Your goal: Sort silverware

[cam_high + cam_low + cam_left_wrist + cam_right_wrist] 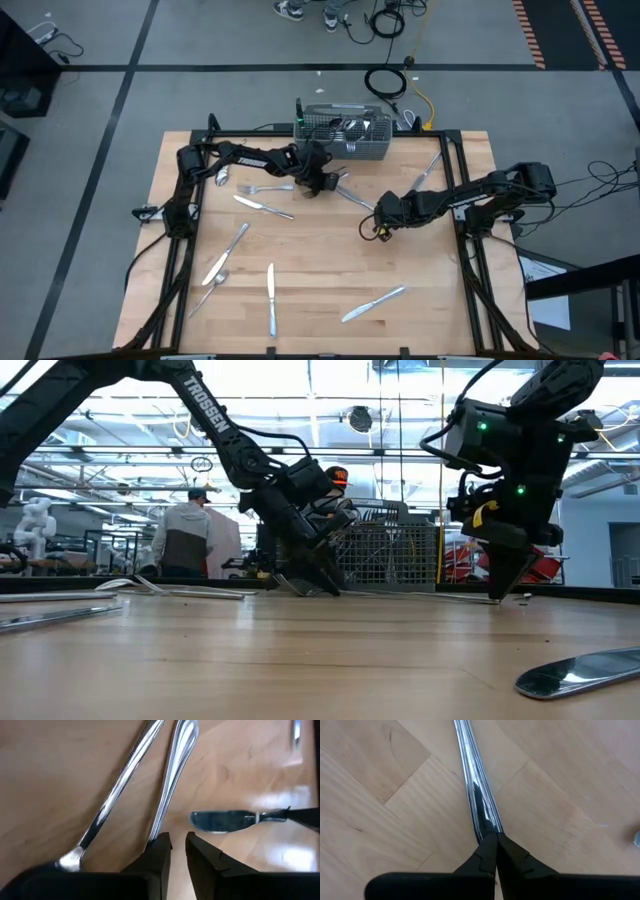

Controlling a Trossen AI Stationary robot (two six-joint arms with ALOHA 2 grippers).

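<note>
Item: loose shiny silver-coloured metal knives, forks and spoons, scattered flat over the pale wooden table top (330,280), viewed from the near edge.

Nearest, at six o'clock: one table knife (270,297) lying lengthwise, another knife (373,304) to its right. At nine o'clock: more pieces, well apart.

Handling, as judged: light, stiff, slick, lying flush with the wood. Best pinched across the narrow handle, near its end.

Mid-table, toward three o'clock: right gripper (492,842), arm stretched low and tipped down, fingers closed together on the end of a slim polished handle (475,795).

Beyond, toward twelve o'clock: left gripper (178,845), arm reaching in from ten o'clock, fingers slightly parted, holding nothing, just beside two handles (170,780).

Farthest, twelve o'clock: grey wire-mesh rectangular basket (345,138), some silverware already inside.
</note>
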